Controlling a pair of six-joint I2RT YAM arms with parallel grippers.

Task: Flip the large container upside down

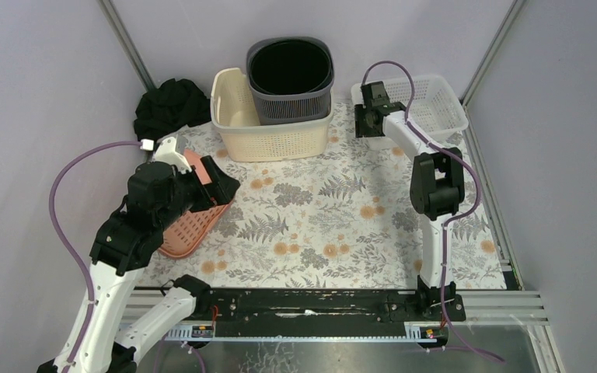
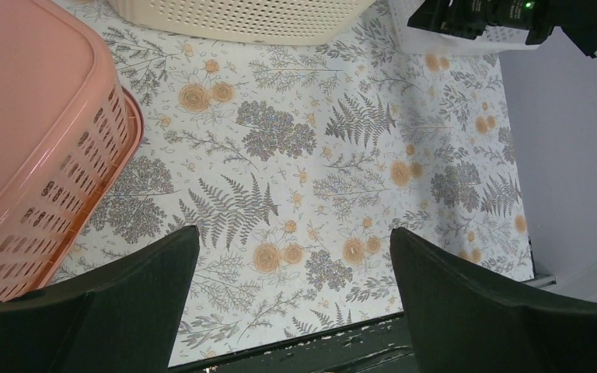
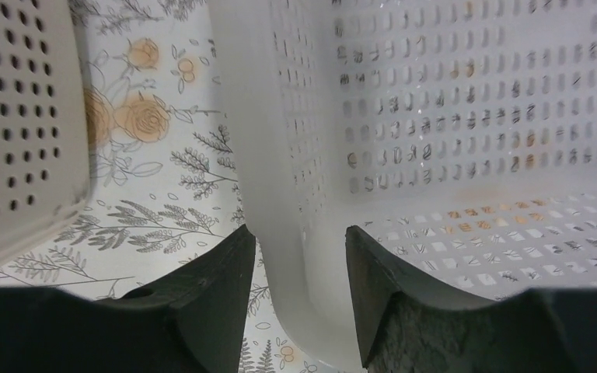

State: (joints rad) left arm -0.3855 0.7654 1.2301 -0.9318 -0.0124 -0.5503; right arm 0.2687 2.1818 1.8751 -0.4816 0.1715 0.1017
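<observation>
R gripper (image 3: 299,241) closing on left wall of the large white slotted plastic basket (image 1: 443,109), far-right corner of the table.

I saw that basket upright, open side up. R fingers sat half open, one inside & one outside the wall, not yet both pressed to it. L gripper (image 2: 294,237) hung w/ fingers spread wide over the floral-print table cover (image 1: 334,210), holding nothing, just beside the pink slotted plastic basket (image 2: 39,116). Cream perforated basket (image 1: 272,136) w/ a dark grey bin (image 1: 291,105) nested in it stood back-centre. Black cloth bundle (image 1: 169,105) lay back-left.
</observation>
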